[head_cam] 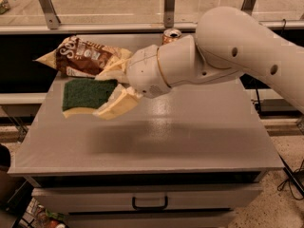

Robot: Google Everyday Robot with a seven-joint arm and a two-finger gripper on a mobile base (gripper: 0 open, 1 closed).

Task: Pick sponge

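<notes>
— reading front to back, what comes first?
— a drawer handle [149,203], then the grey table [190,146]. the sponge [85,93] is held up above the table's left, green side up.
— and the gripper [102,95]?
— closed, grasping the sponge. its fingers [118,106] straddle the sponge's right end, one on the near side, one on the far side. behind: a snack bag [85,56], then a can [171,34] partly hidden by the arm [237,51].

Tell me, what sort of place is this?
Probably a lab or office corner: a grey drawer cabinet holds a snack bag and can, glass railing behind. The gripper sits at the sponge's right end.
</notes>
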